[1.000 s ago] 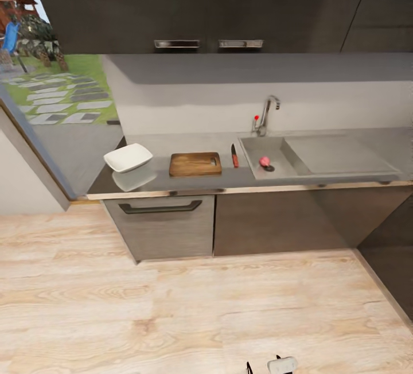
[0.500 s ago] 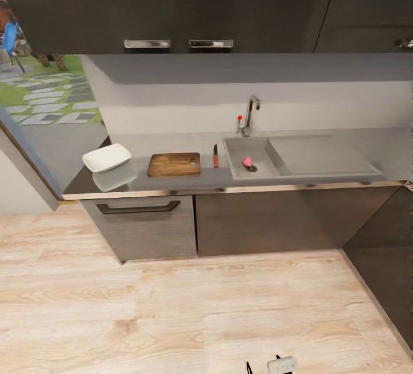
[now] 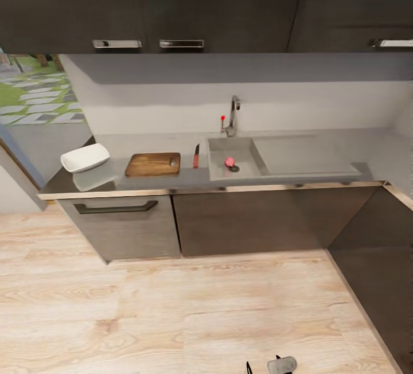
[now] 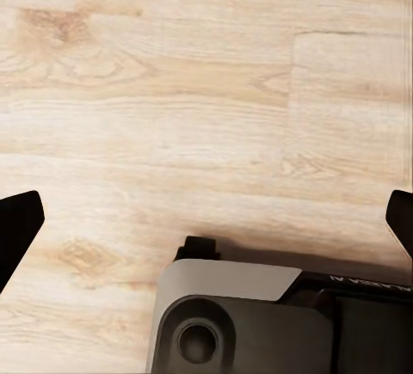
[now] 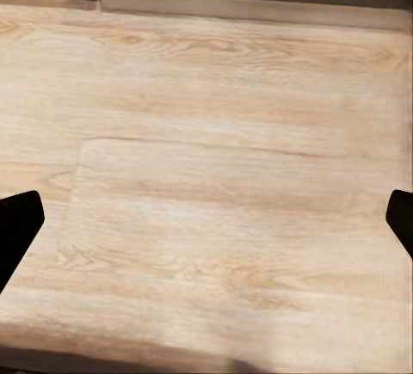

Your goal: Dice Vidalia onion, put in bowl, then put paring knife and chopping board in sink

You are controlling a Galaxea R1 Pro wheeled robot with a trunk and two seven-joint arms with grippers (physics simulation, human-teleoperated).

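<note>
The small pinkish-red Vidalia onion (image 3: 230,161) lies in the steel sink (image 3: 218,156), beside the drain. Left of the basin, the red-handled paring knife (image 3: 196,156) rests on the grey countertop (image 3: 189,179). Beside the knife lies the brown chopping board (image 3: 152,164), and the white bowl (image 3: 85,157) sits at the counter's left end. All of this is well across the floor from me. My left gripper (image 4: 206,219) hangs open over the wood floor, above part of my base (image 4: 249,322). My right gripper (image 5: 206,219) is open too, over bare floor, its dark fingertips (image 5: 17,223) far apart.
A chrome tap with a red knob (image 3: 231,117) stands behind the basin, and the drainboard (image 3: 301,156) stretches to its right. Dark base cabinets (image 3: 246,219) run under the counter, and another dark unit (image 3: 378,265) juts out at right. Glass doors (image 3: 28,93) are at far left.
The whole head view has shifted: counter, sink and board now sit further left in the picture, with more of the right-hand cabinets in sight. The things themselves have not moved.
</note>
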